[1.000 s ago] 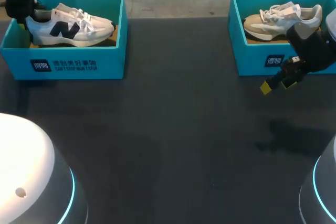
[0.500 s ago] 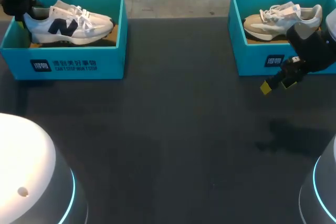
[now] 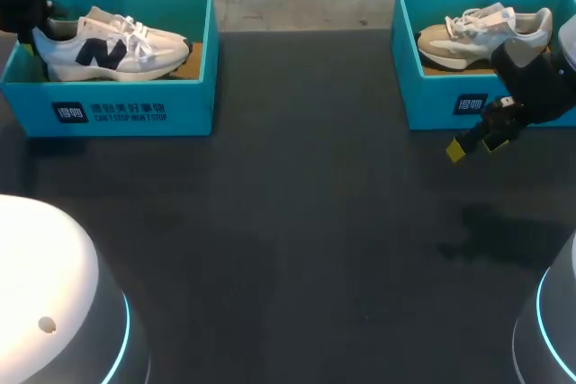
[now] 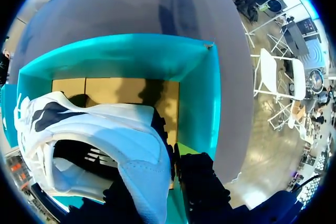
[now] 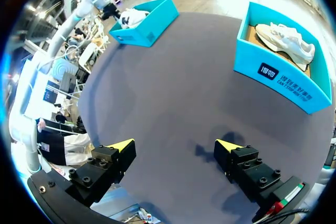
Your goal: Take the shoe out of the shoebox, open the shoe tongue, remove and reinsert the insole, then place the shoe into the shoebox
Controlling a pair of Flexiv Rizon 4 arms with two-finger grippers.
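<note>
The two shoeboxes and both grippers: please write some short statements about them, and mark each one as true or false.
1. The right gripper is open and holds nothing. True.
2. One of the boxes is empty. False: a beige shoe lies in the right shoebox.
3. The left gripper is shut on the heel of the white shoe. True.
4. The white shoe is outside both boxes. False: it is in the left shoebox, held at the heel.

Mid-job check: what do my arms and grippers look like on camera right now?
Both grippers are black and blocky. The right gripper has bolted fingers ending in yellow wedge tips, with red and green wires beside one. The left gripper shows only black. The arm bases are white domes with cyan light rings.
</note>
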